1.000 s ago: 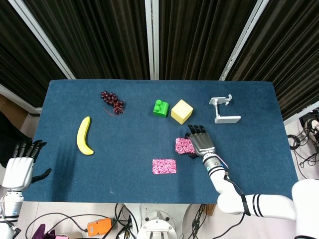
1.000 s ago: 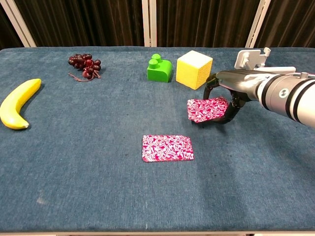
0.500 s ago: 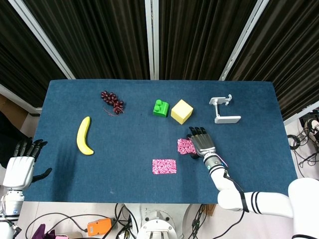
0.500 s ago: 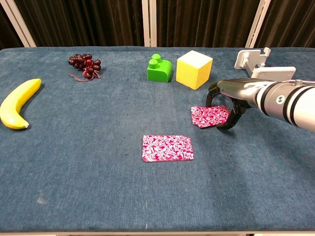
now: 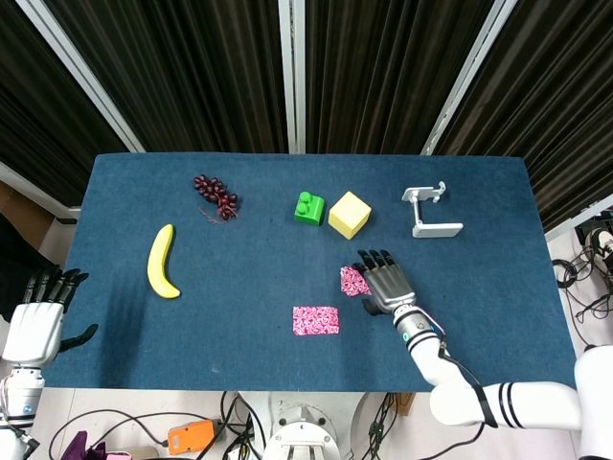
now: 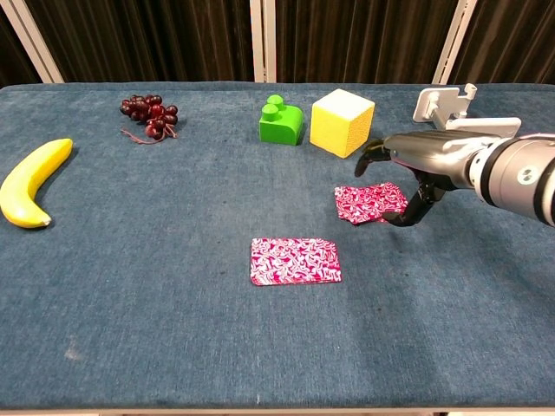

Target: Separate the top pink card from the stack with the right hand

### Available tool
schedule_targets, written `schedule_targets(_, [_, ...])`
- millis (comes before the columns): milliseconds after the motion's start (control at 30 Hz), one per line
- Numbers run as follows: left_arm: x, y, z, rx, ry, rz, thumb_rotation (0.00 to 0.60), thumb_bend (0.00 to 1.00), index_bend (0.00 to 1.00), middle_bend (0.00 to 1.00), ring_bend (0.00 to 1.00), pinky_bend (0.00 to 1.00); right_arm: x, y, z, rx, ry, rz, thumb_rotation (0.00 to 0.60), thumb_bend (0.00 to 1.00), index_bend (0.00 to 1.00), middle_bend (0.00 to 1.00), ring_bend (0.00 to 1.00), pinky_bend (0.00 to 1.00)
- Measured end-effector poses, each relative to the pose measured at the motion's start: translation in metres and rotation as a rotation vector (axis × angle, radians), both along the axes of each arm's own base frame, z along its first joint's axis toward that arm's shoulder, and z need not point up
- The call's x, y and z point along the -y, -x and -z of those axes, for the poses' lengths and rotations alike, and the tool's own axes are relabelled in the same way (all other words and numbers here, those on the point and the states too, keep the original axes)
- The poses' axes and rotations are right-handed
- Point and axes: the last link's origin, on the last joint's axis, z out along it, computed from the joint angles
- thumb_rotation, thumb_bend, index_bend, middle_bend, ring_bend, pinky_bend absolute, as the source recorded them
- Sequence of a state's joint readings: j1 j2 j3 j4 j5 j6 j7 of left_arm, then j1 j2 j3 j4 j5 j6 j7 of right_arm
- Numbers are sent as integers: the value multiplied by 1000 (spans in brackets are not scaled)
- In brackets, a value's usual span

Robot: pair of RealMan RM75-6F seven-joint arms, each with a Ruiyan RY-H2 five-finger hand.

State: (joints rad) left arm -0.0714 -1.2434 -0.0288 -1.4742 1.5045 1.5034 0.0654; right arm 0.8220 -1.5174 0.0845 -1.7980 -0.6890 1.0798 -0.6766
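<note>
The pink card (image 6: 370, 202) lies on the bench (image 6: 173, 329) under the right hand (image 6: 414, 165), whose fingers (image 6: 413, 208) arch apart over it; the thumb tip touches its near edge. The stack (image 6: 295, 261) sits nearer, well apart. Only the head view shows the left hand (image 5: 36, 324), fingers spread, holding nothing. No writing is legible.

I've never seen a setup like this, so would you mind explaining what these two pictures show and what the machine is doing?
It is a two-armed robot with finger hands at a blue cloth table. One picture looks down from its head, the other forward from its chest. The right hand hangs over a patterned pink card lying apart from the pink card stack; whether it touches the card is unclear. The left hand waits open off the table. Also there: a yellow banana, dark grapes, a green block, a yellow cube, a white stand.
</note>
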Motion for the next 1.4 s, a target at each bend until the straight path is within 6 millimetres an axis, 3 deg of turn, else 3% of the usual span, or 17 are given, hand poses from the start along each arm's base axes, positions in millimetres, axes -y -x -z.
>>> schedule_targets(133, [0,-1,0,1,-2,8,600,110,169,135,0,0,-23,-16,4,48,-53,-41,600,401,251,91,0,4])
schedule_targets(467, [5,2,-2,7,-11,1,600,109,169,135,0,0,-47,-45,46,74,-117,-39,600,400,285,91,0,4])
schedule_targets(700, [5,5,0,11,-7,-1,600,109,169,135,0,0,-47,-59,60,56,-99,-35,600,408,307,91,0,4])
schedule_targets(1400, [4,9,1,11,-5,-8,600,109,169,135,0,0,-42,-59,70,24,-87,-18,600,430,369,92,0,4])
